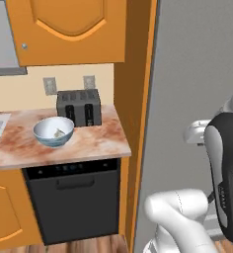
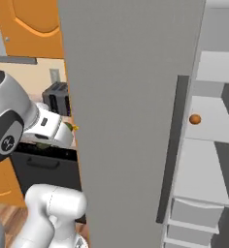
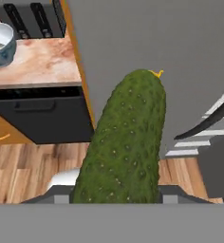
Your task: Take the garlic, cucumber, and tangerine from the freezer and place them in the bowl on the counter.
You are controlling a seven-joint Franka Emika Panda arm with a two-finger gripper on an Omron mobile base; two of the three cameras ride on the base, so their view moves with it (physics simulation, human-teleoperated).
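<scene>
We see the freezer (image 2: 131, 97) first, because it is the biggest thing here. It is tall and grey, and its flat door stands open and swung out toward us. Inside it we see pale grey shelves (image 2: 208, 121). The tangerine (image 2: 195, 119) sits alone on one of those shelves, a small orange ball well apart from our arm.

Next to the freezer is an orange wall of wood, and then the worktop (image 1: 94, 141), pinkish-brown with white lines in it. Under the worktop is the black dishwasher (image 1: 74, 197). Above it hangs an orange cupboard (image 1: 69, 29).

At the back of the worktop stands a dark toaster (image 1: 80, 106). Just in front of it and a little to the left sits the bowl (image 1: 53, 131), white inside and pale blue outside. In the bowl we see a small off-white thing, which looks like the garlic (image 1: 58, 132).

In the hand view the cucumber (image 3: 126, 142) is very close to us. It is dark green and bumpy, with a tiny yellow tip at its far end. It rises from between our fingers (image 3: 116, 194), which are clenched on its lower end. It is up in the air in front of the freezer door, off to the right of the worktop and the bowl. In the right base view a bit of green peeks out beside our white hand.
</scene>
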